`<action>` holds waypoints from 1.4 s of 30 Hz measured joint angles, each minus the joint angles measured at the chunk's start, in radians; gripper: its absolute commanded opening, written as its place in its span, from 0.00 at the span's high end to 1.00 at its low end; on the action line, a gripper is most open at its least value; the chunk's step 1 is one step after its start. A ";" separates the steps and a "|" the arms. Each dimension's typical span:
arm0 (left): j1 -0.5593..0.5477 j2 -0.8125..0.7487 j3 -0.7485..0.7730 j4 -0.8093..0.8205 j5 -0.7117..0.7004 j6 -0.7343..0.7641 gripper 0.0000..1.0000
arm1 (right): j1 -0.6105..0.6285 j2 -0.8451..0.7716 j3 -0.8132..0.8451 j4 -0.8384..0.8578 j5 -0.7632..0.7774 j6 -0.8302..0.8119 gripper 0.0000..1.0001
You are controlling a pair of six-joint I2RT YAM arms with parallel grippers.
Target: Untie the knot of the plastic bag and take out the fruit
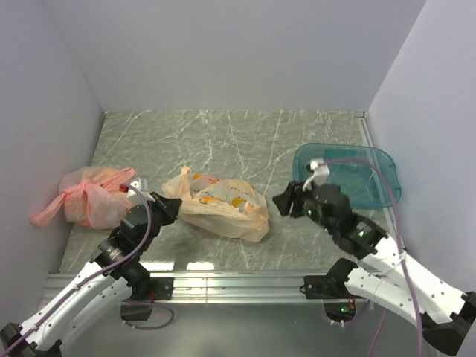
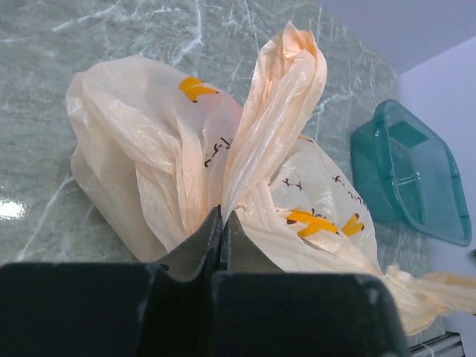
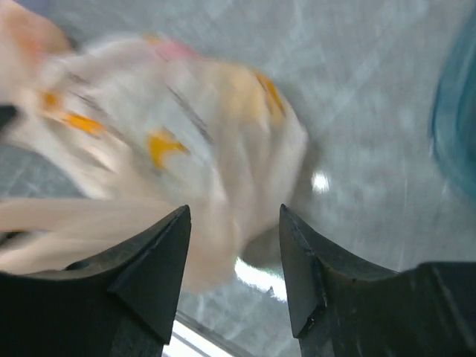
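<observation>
Your left gripper (image 2: 221, 227) is squeezed shut on a fold of the bag (image 2: 134, 141); your right gripper (image 3: 234, 230) sits half open, empty, bag just ahead.

Left arm (image 1: 119, 249) with jaws pressed together, right arm (image 1: 364, 238) with jaws seemingly parted, though blurred

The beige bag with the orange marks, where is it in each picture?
Top view: the bag lies in the middle, a bit towards the front.
Left wrist view: the bag fills the middle, with one twisted handle sticking up.
Right wrist view: the bag is a blur at the upper left.
Shared landmark: the teal tub, to the right of the bag in all three.
</observation>
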State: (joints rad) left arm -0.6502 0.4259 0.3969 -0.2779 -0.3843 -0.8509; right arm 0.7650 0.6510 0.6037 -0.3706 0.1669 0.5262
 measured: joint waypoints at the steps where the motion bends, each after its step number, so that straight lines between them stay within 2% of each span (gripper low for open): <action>1: 0.000 -0.003 0.000 0.001 0.001 0.004 0.99 | 0.000 0.029 0.081 -0.023 -0.005 -0.043 0.40; 7: 0.000 -0.009 0.000 0.003 0.006 0.038 0.99 | 0.005 0.254 0.483 -0.079 -0.108 -0.270 0.39; 11: 0.000 -0.050 -0.003 0.002 0.006 0.045 0.99 | 0.044 0.432 0.618 -0.079 -0.189 -0.383 0.38; 15: 0.000 -0.092 -0.010 0.001 0.005 0.044 0.98 | 0.111 0.631 0.644 -0.082 -0.240 -0.468 0.38; 20: 0.000 -0.107 -0.021 -0.002 0.003 0.037 0.94 | 0.236 0.784 0.559 -0.057 -0.230 -0.493 0.37; 23: 0.000 -0.108 -0.035 0.002 0.001 0.021 0.86 | 0.327 0.833 0.513 -0.032 -0.205 -0.476 0.37; 26: 0.000 -0.107 -0.045 0.003 -0.001 0.007 0.68 | 0.401 0.878 0.500 0.001 -0.159 -0.446 0.39; 27: 0.000 -0.106 -0.045 0.003 -0.002 -0.002 0.55 | 0.414 0.888 0.499 0.011 -0.146 -0.437 0.40; 30: 0.001 -0.097 -0.043 -0.003 0.000 -0.030 0.29 | 0.431 0.902 0.489 0.050 -0.093 -0.396 0.40; 33: 0.001 -0.078 -0.018 -0.046 0.018 -0.066 0.17 | 0.430 0.902 0.488 0.072 -0.038 -0.365 0.40; 37: 0.001 -0.063 0.016 -0.091 0.070 -0.136 0.13 | 0.429 0.906 0.494 0.098 0.029 -0.332 0.40; 42: 0.001 -0.032 0.002 -0.094 0.149 -0.208 0.14 | 0.428 0.923 0.509 0.121 0.069 -0.300 0.40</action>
State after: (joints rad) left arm -0.6495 0.3935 0.3988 -0.3721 -0.2352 -1.0584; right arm 1.1934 1.5738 1.1126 -0.2497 0.2356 0.2264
